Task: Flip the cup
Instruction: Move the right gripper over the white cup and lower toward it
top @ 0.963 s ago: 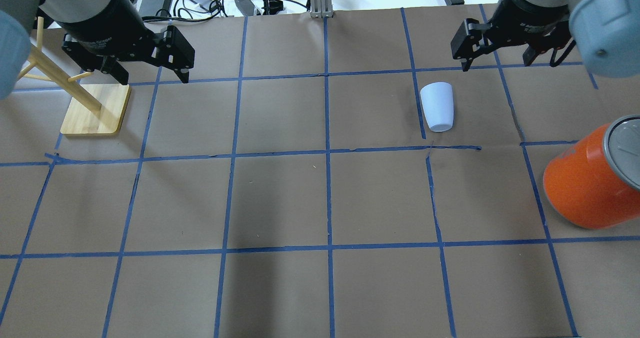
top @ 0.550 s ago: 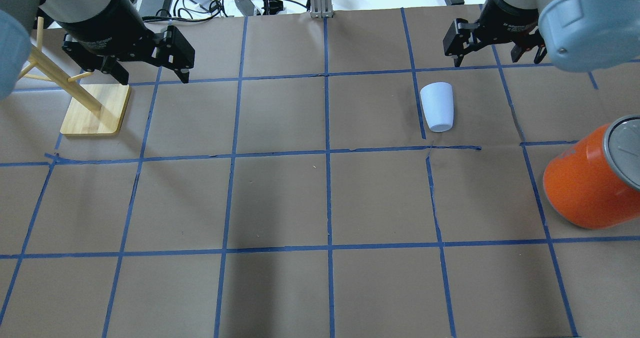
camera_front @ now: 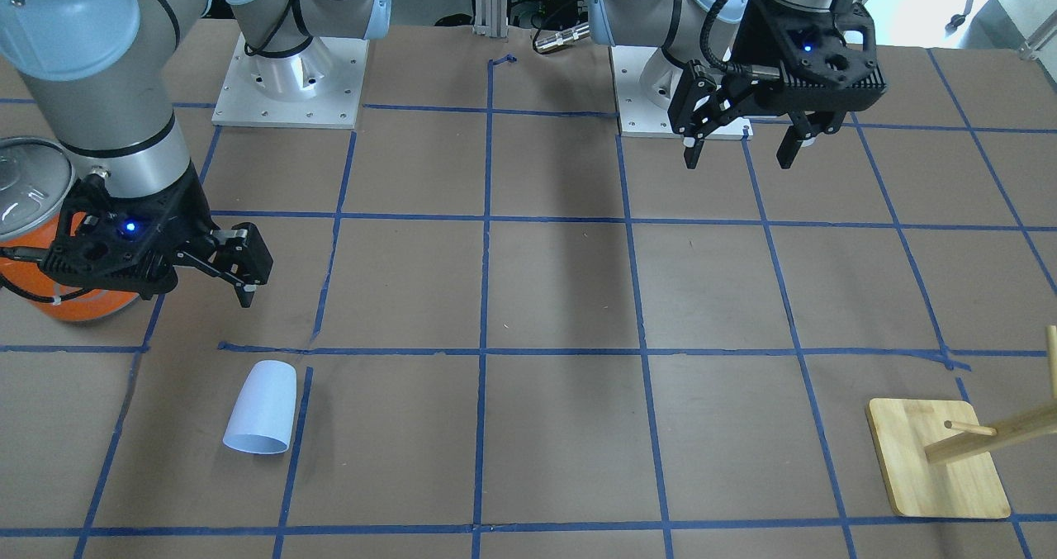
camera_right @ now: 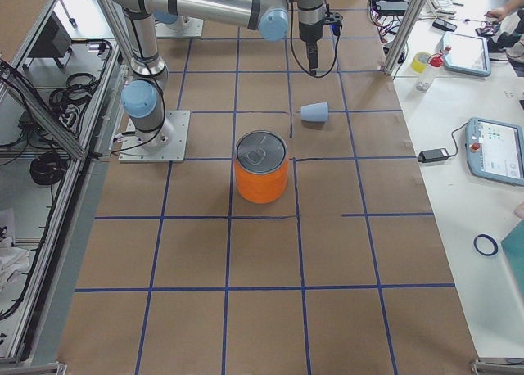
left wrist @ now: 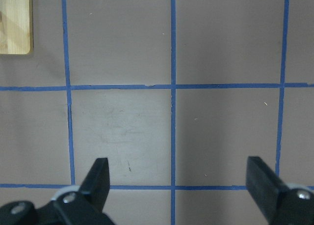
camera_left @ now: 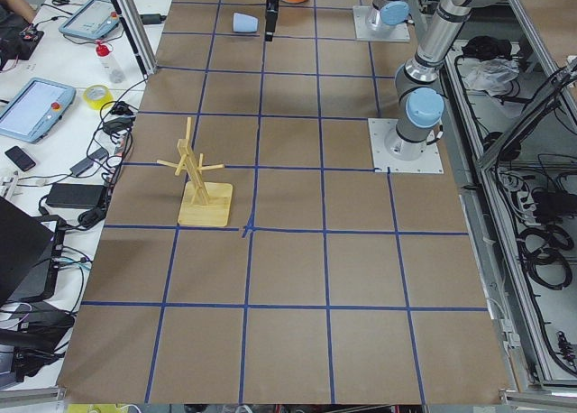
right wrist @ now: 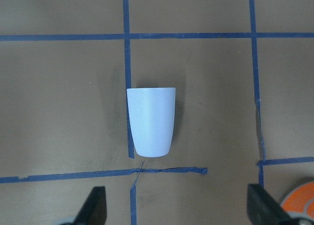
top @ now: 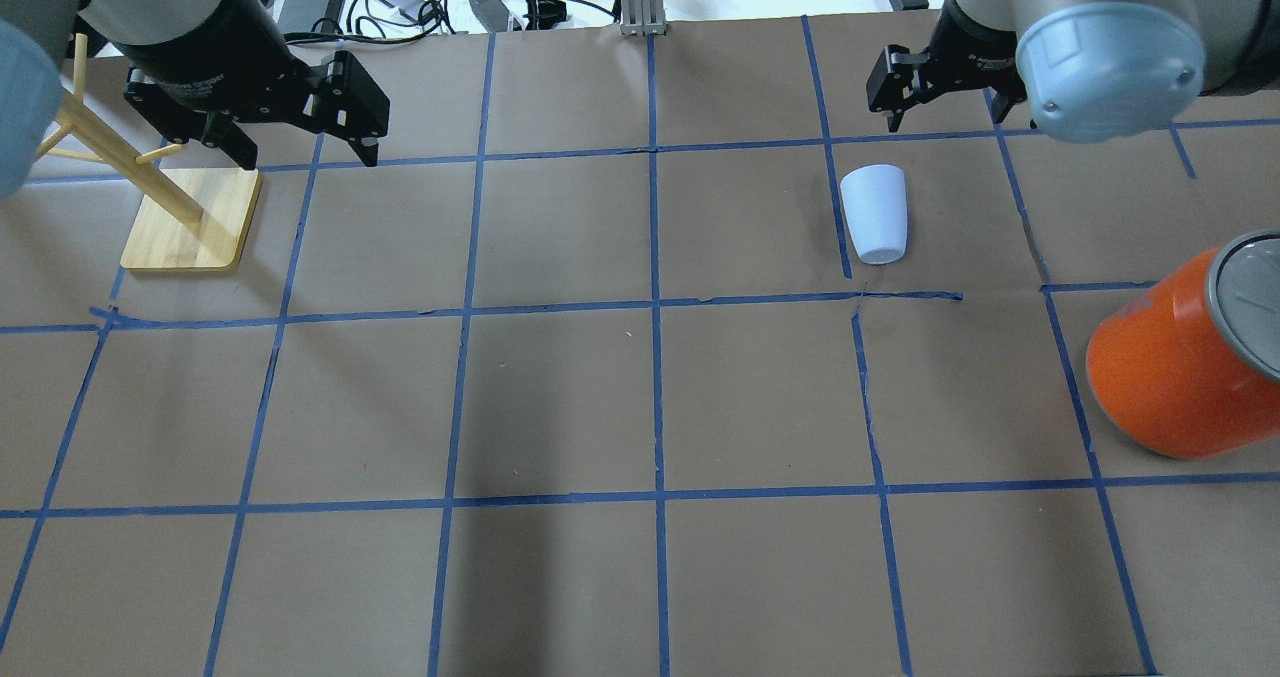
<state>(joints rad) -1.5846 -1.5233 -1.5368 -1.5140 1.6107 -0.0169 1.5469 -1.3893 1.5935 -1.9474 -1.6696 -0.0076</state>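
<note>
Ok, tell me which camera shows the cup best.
The right wrist-mounted view: the cup lies on its side, large and centred, unobstructed. Overhead and front-facing show it whole but smaller; both side views show it tiny; the left wrist view misses it.

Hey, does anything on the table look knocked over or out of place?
Yes. The cup lies on its side instead of standing. The blue tape just past its narrow end is ragged and wrinkled. The can stands upright, and nothing looks spilled.
</note>
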